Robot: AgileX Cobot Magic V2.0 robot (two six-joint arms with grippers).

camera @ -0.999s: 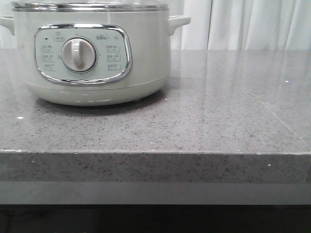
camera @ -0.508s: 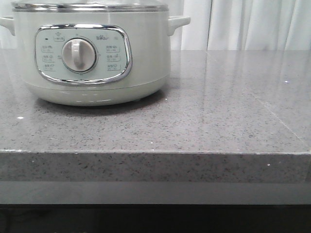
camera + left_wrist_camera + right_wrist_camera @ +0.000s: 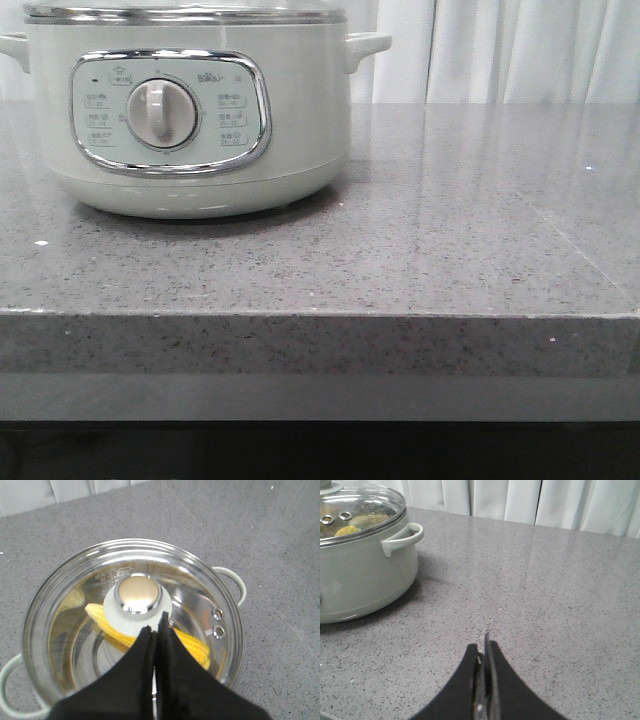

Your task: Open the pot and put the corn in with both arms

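Note:
The pale grey-green pot (image 3: 190,120) stands at the left of the grey counter with its glass lid (image 3: 135,625) on. It also shows in the right wrist view (image 3: 362,555). The yellow corn (image 3: 190,642) lies inside the pot, seen through the lid. My left gripper (image 3: 156,625) is shut and empty, hovering above the lid just beside its round knob (image 3: 138,592). My right gripper (image 3: 484,642) is shut and empty, above bare counter to the right of the pot. Neither gripper shows in the front view.
The grey speckled counter (image 3: 450,230) stretches right of the pot to its front edge (image 3: 320,320). White curtains (image 3: 500,50) hang behind it. The pot's side handle (image 3: 402,537) juts toward the right arm.

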